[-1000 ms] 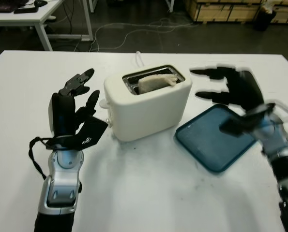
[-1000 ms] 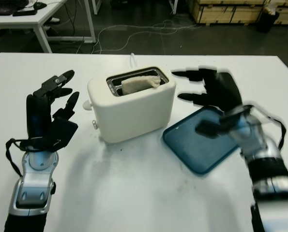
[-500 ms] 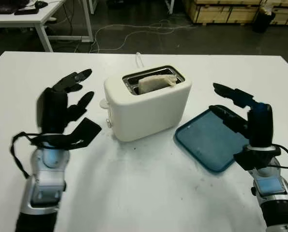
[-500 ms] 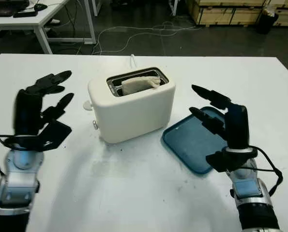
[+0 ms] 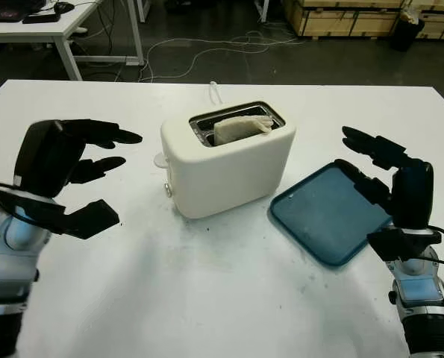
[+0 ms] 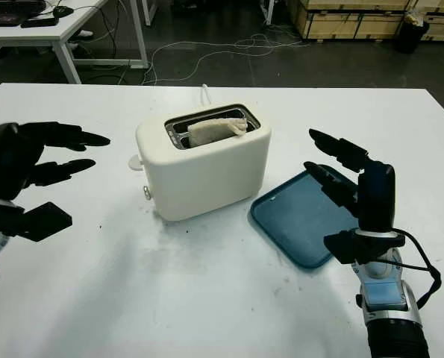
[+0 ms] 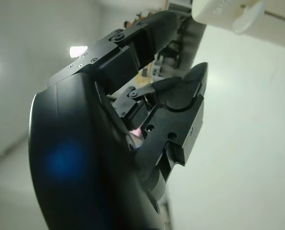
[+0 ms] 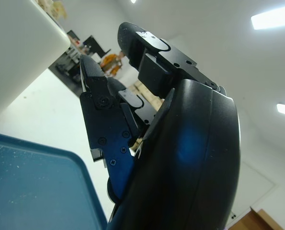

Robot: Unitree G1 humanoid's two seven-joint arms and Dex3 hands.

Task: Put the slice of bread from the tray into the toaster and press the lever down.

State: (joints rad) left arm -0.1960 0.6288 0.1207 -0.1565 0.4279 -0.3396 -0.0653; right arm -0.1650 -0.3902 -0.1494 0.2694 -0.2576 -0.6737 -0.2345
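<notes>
Left eye view: bread (image 5: 240, 127) in toaster (image 5: 229, 160)

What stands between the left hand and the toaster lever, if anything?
Nothing visible does. The left hand is open above bare table, to the left of the toaster. The lever sticks out of the toaster's end that faces this hand. The bread already sits in the slot.

Pale bread (image 5: 241, 127) upright in white toaster (image 5: 227, 158) slot, top protruding; bare blue tray (image 5: 328, 213) just beside.
</notes>
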